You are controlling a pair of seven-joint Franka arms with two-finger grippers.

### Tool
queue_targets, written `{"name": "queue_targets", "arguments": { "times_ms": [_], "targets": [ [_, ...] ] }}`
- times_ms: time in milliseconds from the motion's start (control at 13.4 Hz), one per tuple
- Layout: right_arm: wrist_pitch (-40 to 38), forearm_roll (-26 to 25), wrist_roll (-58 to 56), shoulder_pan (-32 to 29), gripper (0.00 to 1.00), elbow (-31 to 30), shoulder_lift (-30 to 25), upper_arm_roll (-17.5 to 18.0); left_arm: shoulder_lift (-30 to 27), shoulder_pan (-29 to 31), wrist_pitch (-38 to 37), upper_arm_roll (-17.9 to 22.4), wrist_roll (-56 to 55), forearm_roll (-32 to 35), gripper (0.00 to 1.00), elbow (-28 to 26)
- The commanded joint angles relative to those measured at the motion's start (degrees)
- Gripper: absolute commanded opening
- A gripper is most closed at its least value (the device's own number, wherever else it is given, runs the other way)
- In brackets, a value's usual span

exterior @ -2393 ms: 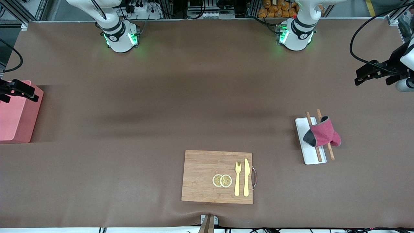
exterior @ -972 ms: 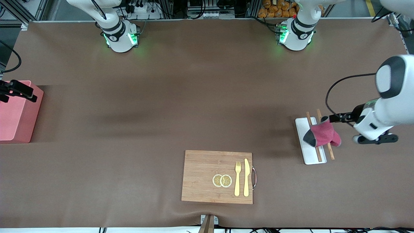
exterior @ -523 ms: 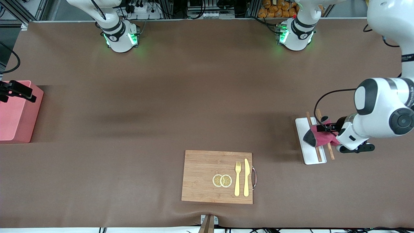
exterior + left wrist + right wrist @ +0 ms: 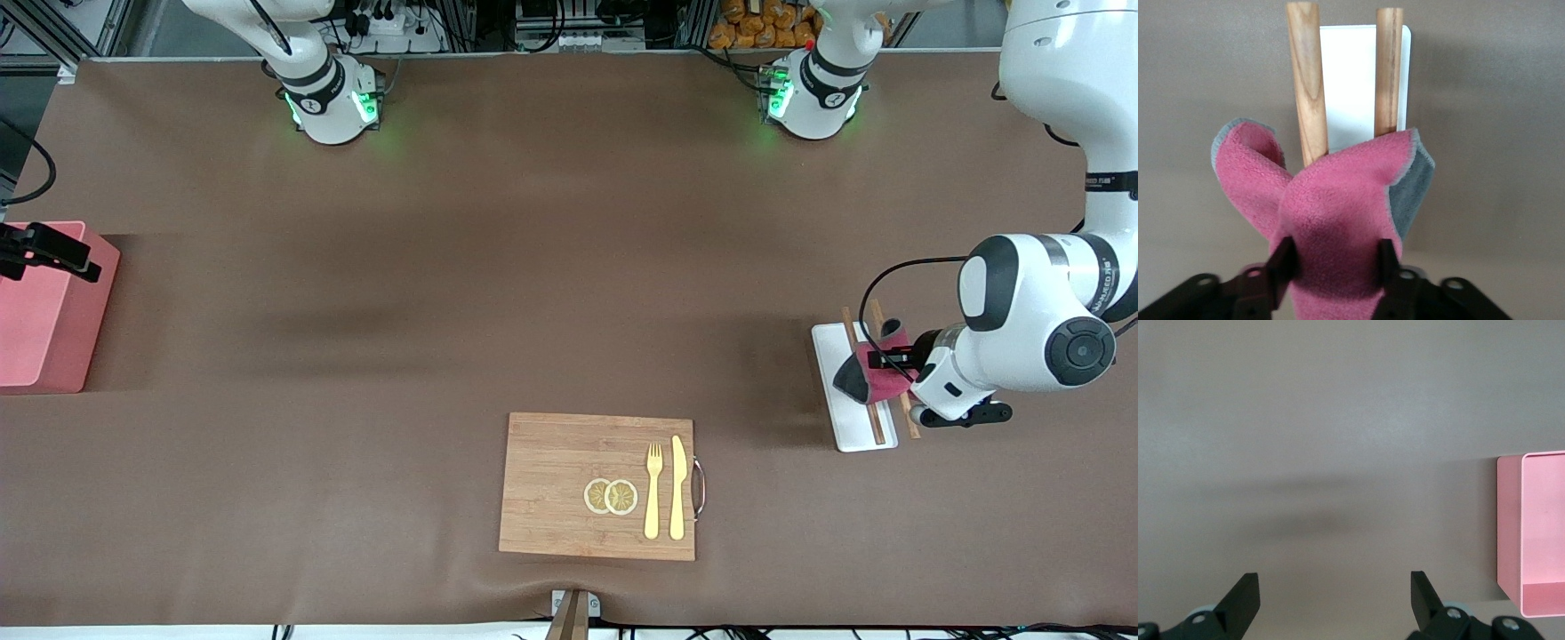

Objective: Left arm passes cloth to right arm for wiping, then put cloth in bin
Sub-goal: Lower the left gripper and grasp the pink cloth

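The cloth (image 4: 876, 378) lies bunched on two wooden chopsticks (image 4: 872, 418) that cross a flat white tray (image 4: 843, 418), near the tabletop (image 4: 533, 293) edge at the left arm's end. The left gripper (image 4: 887, 360) is down at the cloth, and in the left wrist view its fingers (image 4: 1286, 260) are closing on a fold of red fabric from both sides, not yet holding it. The left arm (image 4: 1031, 311) bends in low over that end of the tabletop, its wrist just beside the tray.

The bin (image 4: 44, 311) stands at the tabletop edge at the right arm's end, well apart from the cloth. The right gripper (image 4: 40, 249) waits over the bin's rim, its fingers (image 4: 1245, 600) spread wide with nothing between them.

A wooden board (image 4: 597, 485) sits near the tabletop edge closest to the front camera, carrying two lemon slices (image 4: 611, 496), a yellow fork (image 4: 653, 498) and a yellow knife (image 4: 678, 489). Between board, tray and bin the brown surface is broad, bare room.
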Motion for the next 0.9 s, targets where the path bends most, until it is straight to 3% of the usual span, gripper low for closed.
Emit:
{"name": "queue_targets", "arguments": {
  "times_ms": [0, 75, 150, 523, 673, 822],
  "targets": [
    [-0.65, -0.46, 1.52, -0.89, 1.00, 0.31, 0.19, 0.93, -0.31, 0.09, 0.58, -0.15, -1.09, 1.54, 0.17, 0.04],
    [-0.65, -0.37, 1.52, -0.98, 1.00, 0.22, 0.19, 0.93, -0.31, 0.18, 0.58, -0.15, -1.09, 1.54, 0.02, 0.22],
    [-0.74, -0.29, 1.61, -0.89, 1.00, 0.22, 0.19, 0.93, -0.40, 0.10, 0.58, -0.15, -1.00, 1.54, 0.00, 0.48],
    [-1.79, 0.24, 4.84, -0.54, 1.00, 0.14, 0.19, 1.02, -6.27, -0.60, -0.21, -0.85, -0.91, 0.66, 0.00, 1.18],
    [-4.33, 1.73, 9.75, -0.19, 1.00, 0.31, 0.19, 1.19, -8.65, -0.87, -2.05, -4.35, -1.70, -0.73, 0.00, 1.54],
    [-7.75, 6.28, 17.82, 0.42, 1.00, 0.49, 0.10, 1.28, -9.89, -1.05, -2.76, -7.25, -3.89, -4.50, 0.00, 2.15]
  ]
}}
